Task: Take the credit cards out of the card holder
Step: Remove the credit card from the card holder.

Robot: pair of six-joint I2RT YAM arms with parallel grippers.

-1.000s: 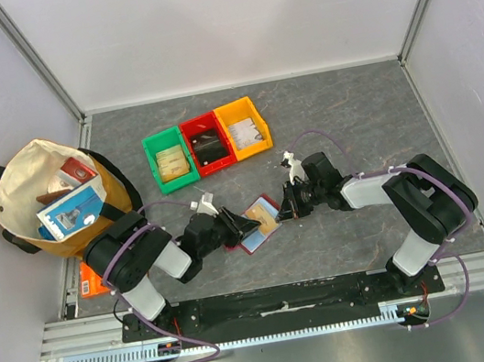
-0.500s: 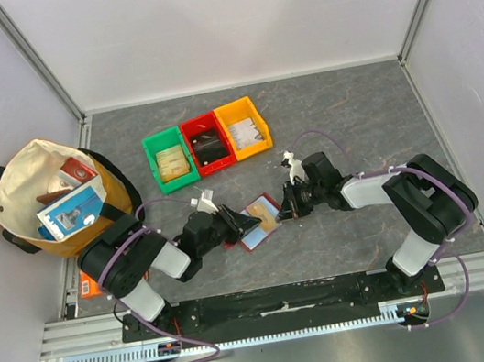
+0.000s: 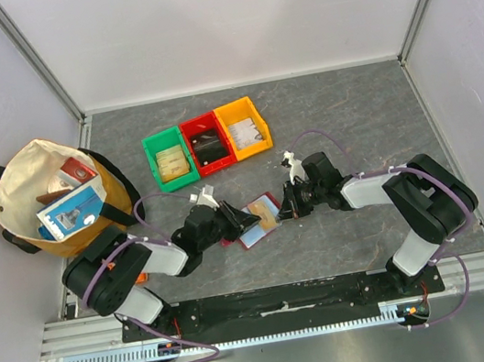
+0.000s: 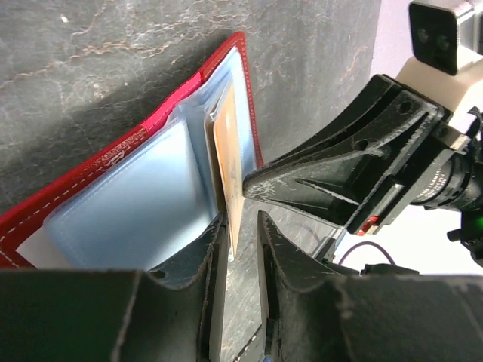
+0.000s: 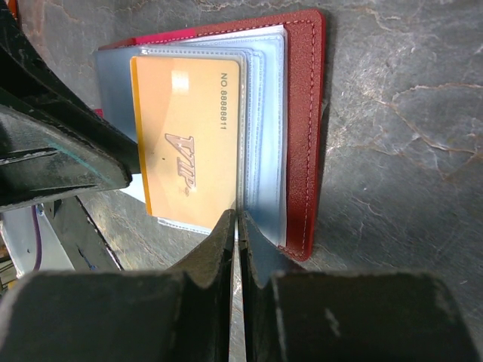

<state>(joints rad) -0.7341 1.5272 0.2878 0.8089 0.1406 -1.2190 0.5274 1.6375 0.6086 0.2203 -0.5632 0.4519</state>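
**Obs., nearest first.**

- Left wrist view, bottom centre: left gripper (image 4: 241, 226) has its fingers narrow. The lower edge of a flat orange plastic card (image 4: 229, 173) stands in the gap, against one finger. Cannot tell if it is truly clamped.
- Same view, left half: the dark-red, book-like card holder (image 4: 151, 124) lies open on the dark grey, stone-patterned table (image 4: 113, 45), showing its pale blue clear sleeves (image 4: 128, 188). The card stands edge-up from them.
- Right wrist view, bottom centre: right gripper (image 5: 236, 222) is closed to a thin slit at the near edge of the sleeves. It looks to be pinching the holder there, presumably to steady it.
- Same view: the card, printed "VIP", lies over the sleeves towards centre left, the red cover at its right.
- Top view, centre: the holder sits between the two grippers.
- Top view, upper centre: a row of green bin (image 3: 161, 139), red bin (image 3: 198, 120) and yellow bin (image 3: 234, 105), well apart from the holder. Each holds flat items too small to name.
- Top view, far left: a cream canvas bag (image 3: 19, 181) with assorted contents.

**Progress (judgement).**

- Holder open and one card engaged, apparently part-way out of its sleeve but not clear of it.
- Left to do: finish withdrawing this card and set it down.
- The other sleeves look empty where visible; the pages beneath are hidden, so further cards cannot be ruled out.
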